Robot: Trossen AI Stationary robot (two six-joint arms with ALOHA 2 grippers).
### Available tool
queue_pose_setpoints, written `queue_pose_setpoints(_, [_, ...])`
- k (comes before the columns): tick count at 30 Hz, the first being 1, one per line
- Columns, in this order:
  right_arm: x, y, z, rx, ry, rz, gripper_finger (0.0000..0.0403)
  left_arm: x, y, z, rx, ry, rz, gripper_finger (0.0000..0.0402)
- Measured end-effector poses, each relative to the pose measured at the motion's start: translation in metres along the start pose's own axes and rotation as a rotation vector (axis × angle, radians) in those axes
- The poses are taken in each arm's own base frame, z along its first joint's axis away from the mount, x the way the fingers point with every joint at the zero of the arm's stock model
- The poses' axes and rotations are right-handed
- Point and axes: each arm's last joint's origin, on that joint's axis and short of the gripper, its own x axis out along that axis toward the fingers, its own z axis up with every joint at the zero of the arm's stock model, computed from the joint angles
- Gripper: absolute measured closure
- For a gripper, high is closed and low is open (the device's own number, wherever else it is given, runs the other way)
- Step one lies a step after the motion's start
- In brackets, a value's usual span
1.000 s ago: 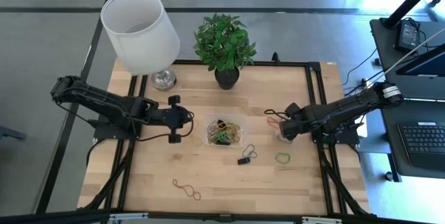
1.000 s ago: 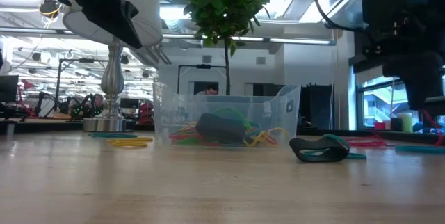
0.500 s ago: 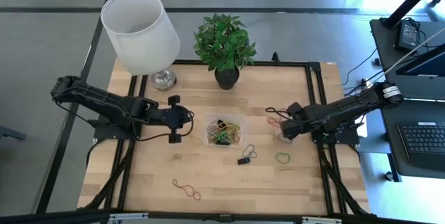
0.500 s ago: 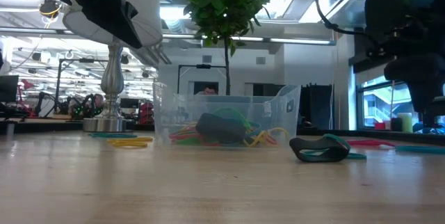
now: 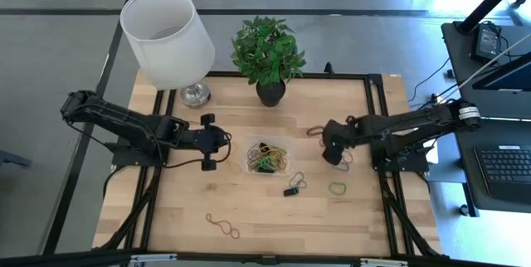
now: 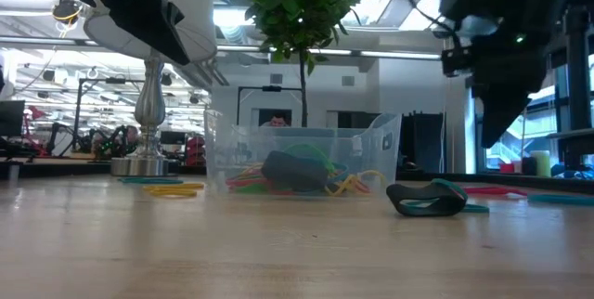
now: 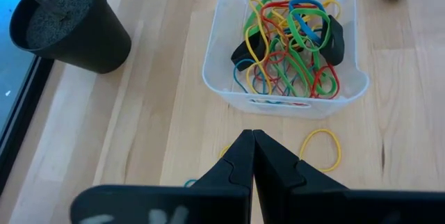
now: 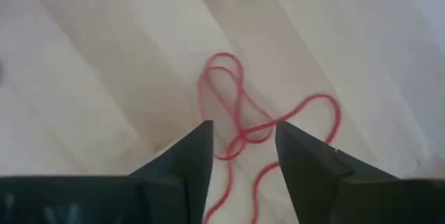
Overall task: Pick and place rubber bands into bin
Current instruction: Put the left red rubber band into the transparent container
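High view shows a pale wood-plank tabletop [image 5: 166,217] inside a black metal frame. Near its far left corner stands a lamp with a wide, smooth white shade [image 5: 167,36] on a shiny metal base. At the middle of the far edge is a leafy green plant [image 5: 267,47] in a dark round pot with a gritty fill.

At the tabletop's centre sits the bin [image 5: 266,157], a small clear plastic tub with rounded corners. It holds a tangle of thin, floppy rubber bands [image 7: 292,43] in red, green, yellow, blue and black. More loops lie loose on the wood:
- a red one [image 8: 243,133] twisted into curls, toward the right edge
- a green one [image 5: 337,188] nearer the front right
- a red-brown one [image 5: 222,225] near the front edge
- a yellow one [image 7: 321,146] just beside the bin's wall, on the side facing the left arm
- a small dark clump [image 5: 291,190] close in front of the bin

The left hand [image 5: 224,143] hangs above the wood just left of the bin, its two dark, tapered fingers pressed together and holding nothing. The right hand [image 8: 242,151] is between the bin and the right edge, above the twisted red loop. Its fingers are parted, with the loop showing between them, and they grip nothing.
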Motion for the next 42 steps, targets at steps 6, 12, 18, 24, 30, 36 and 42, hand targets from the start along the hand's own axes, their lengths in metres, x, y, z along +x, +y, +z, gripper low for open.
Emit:
queue_pose_setpoints(6, [0.007, -0.022, 0.012, -0.07, 0.072, 0.059, 0.027, 0.0, 0.0, 0.0, -0.002, 0.0, 0.0, 0.0398])
queue_pose_setpoints(12, [0.011, -0.03, 0.017, -0.184, 0.089, 0.095, 0.0273, 0.0, 0.0, 0.0, -0.002, 0.0, 0.0, 0.0398])
queue_pose_setpoints(18, [0.03, -0.027, 0.019, -0.192, 0.178, 0.085, 0.0273, 0.0, 0.0, 0.0, -0.004, -0.003, 0.007, 0.0398])
queue_pose_setpoints(24, [0.056, -0.022, 0.018, -0.209, 0.3, 0.042, 0.0273, 0.0, 0.001, 0.0, -0.031, -0.006, 0.017, 0.0398])
queue_pose_setpoints(30, [0.063, -0.019, 0.02, -0.206, 0.293, 0.039, 0.0273, 0.0, 0.001, 0.0, -0.038, -0.006, 0.018, 0.0398])
queue_pose_setpoints(36, [0.056, -0.016, 0.032, -0.183, 0.236, 0.049, 0.0273, 0.0, 0.001, 0.0, -0.046, -0.005, 0.018, 0.0398])
queue_pose_setpoints(42, [0.058, -0.02, 0.038, -0.196, 0.207, 0.028, 0.0273, 0.0, 0.001, 0.0, -0.045, -0.005, 0.018, 0.0398])
